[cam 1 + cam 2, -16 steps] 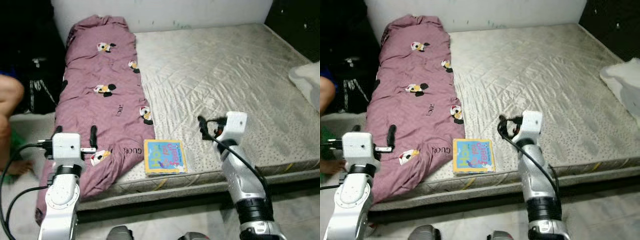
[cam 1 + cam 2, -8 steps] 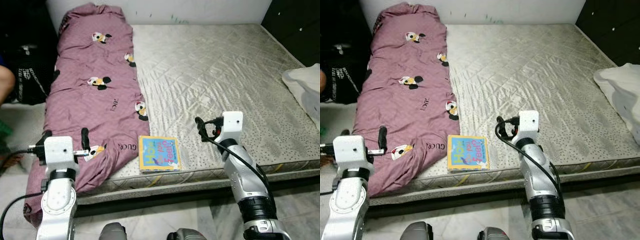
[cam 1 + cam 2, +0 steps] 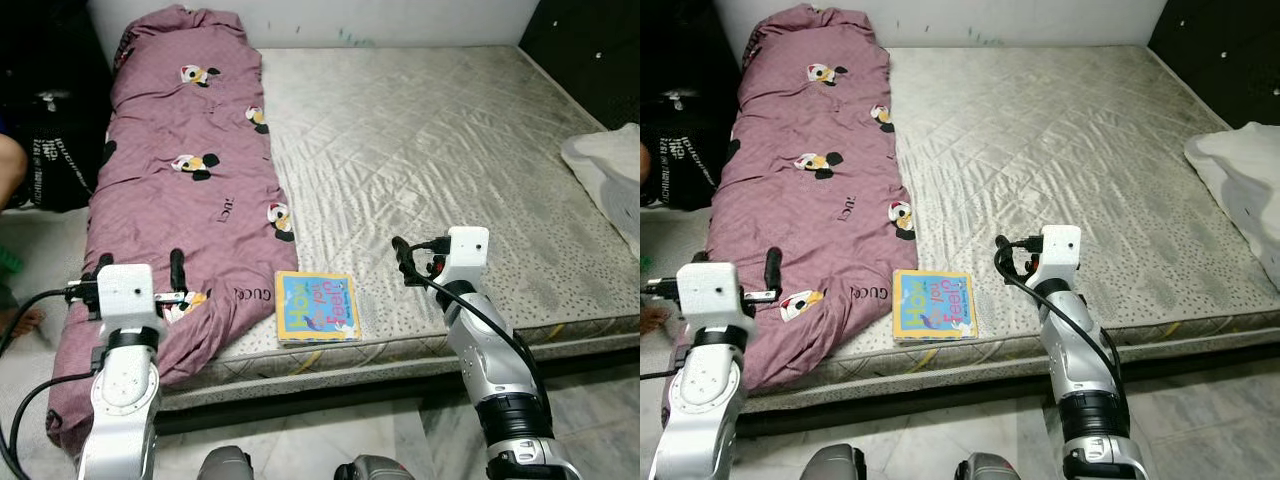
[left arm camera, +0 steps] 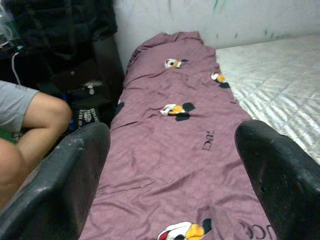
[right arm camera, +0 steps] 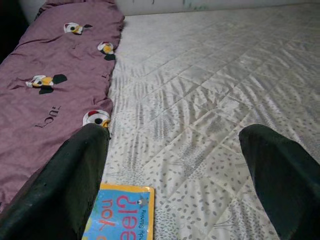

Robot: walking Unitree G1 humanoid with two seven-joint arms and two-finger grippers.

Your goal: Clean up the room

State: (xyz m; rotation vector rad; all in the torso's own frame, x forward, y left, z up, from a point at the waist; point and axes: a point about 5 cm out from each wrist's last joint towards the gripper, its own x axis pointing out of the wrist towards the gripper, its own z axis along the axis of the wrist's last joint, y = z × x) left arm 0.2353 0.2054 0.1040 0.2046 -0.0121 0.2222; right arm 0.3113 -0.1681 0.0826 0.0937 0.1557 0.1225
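1. Book (image 3: 318, 307) lies flat at lower centre of frame, near front edge of bed (image 3: 480, 150), touching edge of purple blanket (image 3: 180, 190).
2. Right claw (image 3: 403, 258) fingers spread, empty, just right of book.
3. Left claw (image 4: 165, 185) spread wide, empty, over blanket, lower left.
4. Judgement: approach w/ right claw; slide book over the edge, pinch the overhang; avoid snagging blanket.

A bedroom in a home.
A bare quilted mattress (image 3: 430, 150) lay low over a tiled floor (image 3: 590, 420) against a white wall (image 3: 330, 15), with a mauve cartoon-print duvet (image 3: 170, 190) along one side, a children's book (image 3: 318, 307) near the edge, and a person's knee (image 4: 35, 117) beside it.
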